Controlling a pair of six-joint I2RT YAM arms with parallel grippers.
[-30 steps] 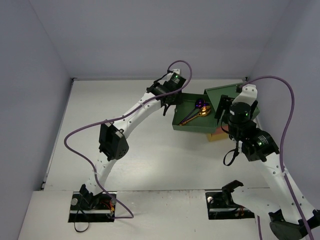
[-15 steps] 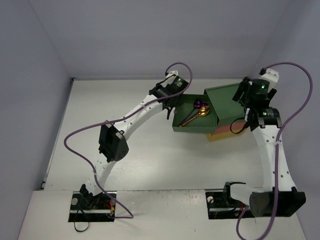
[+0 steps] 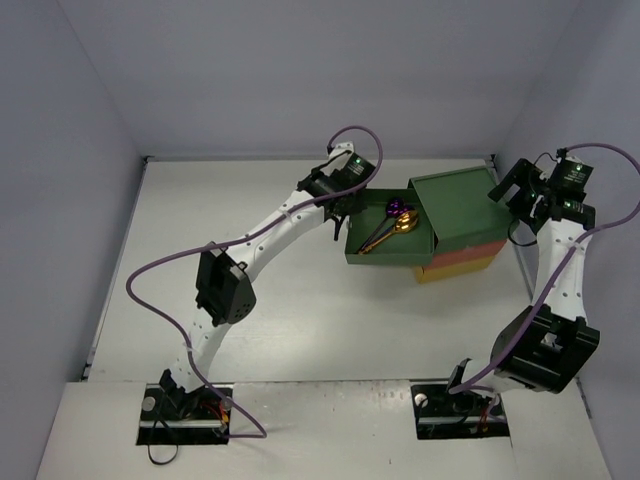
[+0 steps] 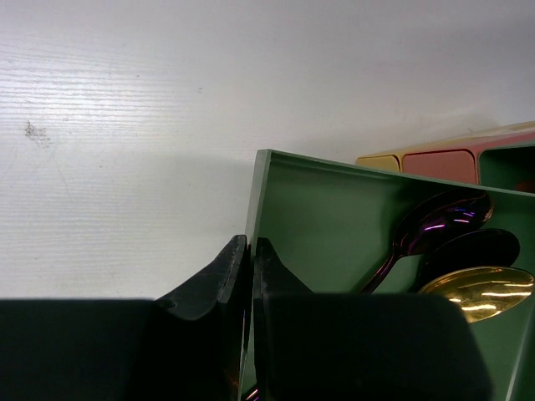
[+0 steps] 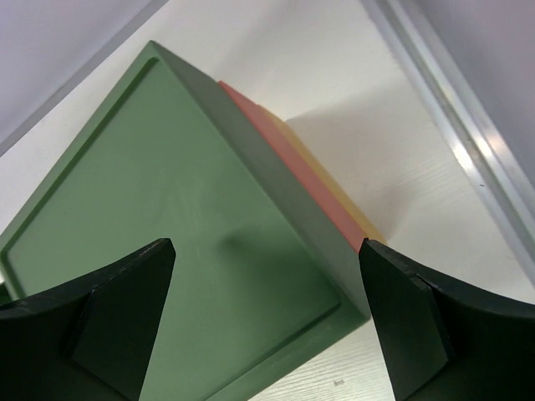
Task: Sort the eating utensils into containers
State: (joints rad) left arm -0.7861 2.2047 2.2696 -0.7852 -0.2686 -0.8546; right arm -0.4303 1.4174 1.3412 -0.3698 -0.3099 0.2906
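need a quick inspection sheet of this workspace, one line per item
surface: white table, one faint scuff
job's things: green drawer pulled out of the container block, holding purple spoon, dark spoon, gold spoon
clutter: nothing seen
grippers: left gripper shut on the green drawer's wall; right gripper open over the block's green top, holding nothing
cables: purple cables loop off both arms, clear of the drawer
surroundings: grey walls, metal rail at the table edge

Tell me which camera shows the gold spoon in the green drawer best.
Top external: the whole gold spoon, bowl and handle, shows lying in the open green drawer, though small. The left wrist view catches only its bowl, close up at the right edge. The right wrist view shows none of it, only the stacked boxes' green top.
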